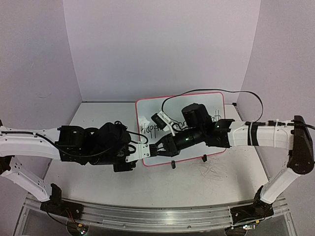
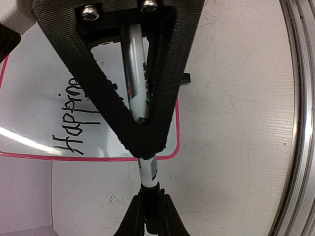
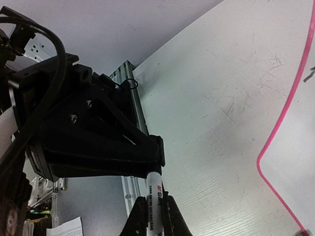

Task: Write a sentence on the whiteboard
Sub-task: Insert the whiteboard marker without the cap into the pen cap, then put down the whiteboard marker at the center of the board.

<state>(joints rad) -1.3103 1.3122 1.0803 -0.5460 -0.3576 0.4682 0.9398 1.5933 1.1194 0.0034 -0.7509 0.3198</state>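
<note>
Whiteboard (image 1: 206, 101), glossy white, rounded red rim, left fingers (image 2: 98, 83) and right fingers (image 3: 132, 223) pinching one cylindrical marker (image 2: 135, 73)

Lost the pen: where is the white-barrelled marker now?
Left wrist view: the white-barrelled marker is held by the right gripper, its end by the left gripper, at the near left corner of the red-rimmed whiteboard.

This looks like a robotics lab test cell. A white left arm (image 1: 29, 140) and right arm (image 1: 266, 133) are bolted to an aluminium rail (image 1: 157, 216) edging a scuffed white table (image 1: 98, 182). Plain white backdrop panels (image 1: 162, 44) enclose it, and a black cable (image 1: 206, 91) trails across.
</note>
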